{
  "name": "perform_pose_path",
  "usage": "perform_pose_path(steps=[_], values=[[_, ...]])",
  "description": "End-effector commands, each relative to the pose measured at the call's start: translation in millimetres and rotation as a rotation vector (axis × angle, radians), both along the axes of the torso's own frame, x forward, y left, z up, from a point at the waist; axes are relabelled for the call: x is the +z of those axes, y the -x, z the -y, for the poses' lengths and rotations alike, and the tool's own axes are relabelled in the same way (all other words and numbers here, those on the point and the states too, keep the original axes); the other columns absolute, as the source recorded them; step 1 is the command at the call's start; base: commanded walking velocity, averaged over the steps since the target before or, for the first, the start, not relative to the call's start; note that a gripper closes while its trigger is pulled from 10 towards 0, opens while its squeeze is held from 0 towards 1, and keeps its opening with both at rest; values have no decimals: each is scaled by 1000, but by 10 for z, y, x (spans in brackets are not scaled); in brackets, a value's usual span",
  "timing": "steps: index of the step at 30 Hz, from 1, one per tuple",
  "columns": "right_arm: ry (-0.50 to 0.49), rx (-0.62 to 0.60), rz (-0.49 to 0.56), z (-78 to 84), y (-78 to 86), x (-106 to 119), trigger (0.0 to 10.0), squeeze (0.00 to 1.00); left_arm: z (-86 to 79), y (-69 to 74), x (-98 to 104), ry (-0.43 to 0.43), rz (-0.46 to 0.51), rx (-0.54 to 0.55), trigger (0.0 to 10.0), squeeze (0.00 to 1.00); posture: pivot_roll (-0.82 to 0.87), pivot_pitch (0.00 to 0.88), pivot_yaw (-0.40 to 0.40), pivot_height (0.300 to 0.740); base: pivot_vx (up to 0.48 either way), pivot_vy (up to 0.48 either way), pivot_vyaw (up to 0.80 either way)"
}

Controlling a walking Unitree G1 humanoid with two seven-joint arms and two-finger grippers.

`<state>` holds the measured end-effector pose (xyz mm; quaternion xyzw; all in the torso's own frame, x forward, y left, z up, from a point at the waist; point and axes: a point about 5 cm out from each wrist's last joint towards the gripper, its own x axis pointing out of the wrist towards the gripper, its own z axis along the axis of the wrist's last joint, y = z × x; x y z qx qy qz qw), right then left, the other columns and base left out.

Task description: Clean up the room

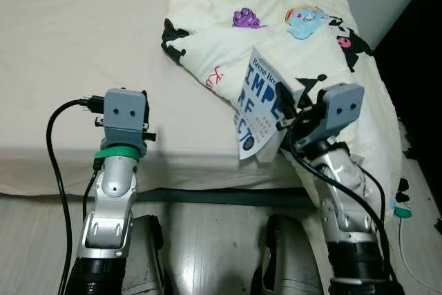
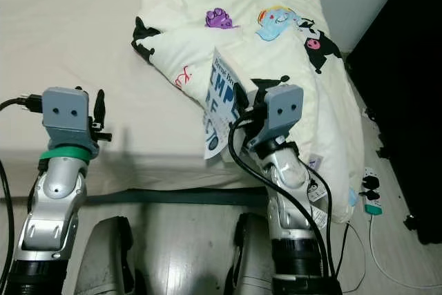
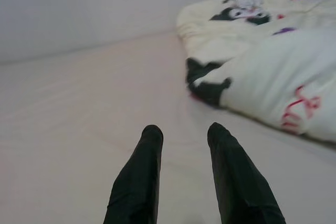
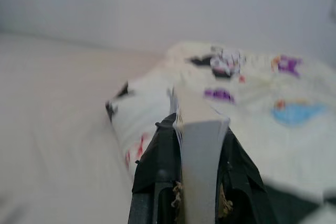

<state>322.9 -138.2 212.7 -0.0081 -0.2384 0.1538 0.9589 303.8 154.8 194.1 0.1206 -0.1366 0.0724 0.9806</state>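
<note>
Two tools were up by the front edge of the bed [image 1: 83, 46]. The right tool [image 1: 284, 117] was squeezed tight on a book [image 1: 259, 112] with big blue letters, holding it up over the bed's front edge, against the cartoon blanket [image 1: 276, 25]. The left tool [image 3: 184, 140] hung low over the bare sheet near that edge, its two black fingers [image 3: 142, 177] apart and holding nothing.
</note>
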Motion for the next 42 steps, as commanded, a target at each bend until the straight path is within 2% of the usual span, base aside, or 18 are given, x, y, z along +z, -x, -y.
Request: perform_pose_path(steps=[1,18,23,27,30,31,34,35,39,42], values=[[-1,-1,47,-20,7,66,10000,0,19,12,-64,-3,-29,-5,10000,0,85,95,3,605,0,0,0],[-11,-4,23,-18,-15,7,10000,0,125,4,-72,15,-49,-27,10000,0,80,103,0,680,0,0,0],[-14,-7,18,-11,-19,-3,10000,0,129,-1,-78,18,-55,-29,10000,0,80,102,-1,690,0,0,0],[-17,-37,-22,47,-31,-105,10000,0,135,-23,-179,104,-132,-40,10000,0,77,100,-3,715,0,0,0],[-19,-54,-44,79,-32,-164,10000,0,142,-31,-237,108,-164,-59,10000,0,76,99,-3,725,0,0,0],[-26,-97,-102,150,-34,-315,10000,0,170,-35,-377,104,-228,-115,10000,0,69,97,3,730,0,0,0],[-35,-115,-130,179,-32,-383,10000,0,176,-33,-438,104,-253,-133,10000,0,69,97,3,730,0,0,0],[-44,-130,-153,213,-18,-460,10000,0,172,-31,-515,122,-288,-143,10000,0,63,96,7,730,0,0,0],[-98,-133,-212,251,67,-642,10000,0,55,-16,-749,170,-381,-76,10000,0,46,92,15,730,0,0,0],[-96,-129,-225,240,89,-689,10000,0,23,-3,-814,189,-426,-58,10000,0,44,90,15,730,0,0,0]])
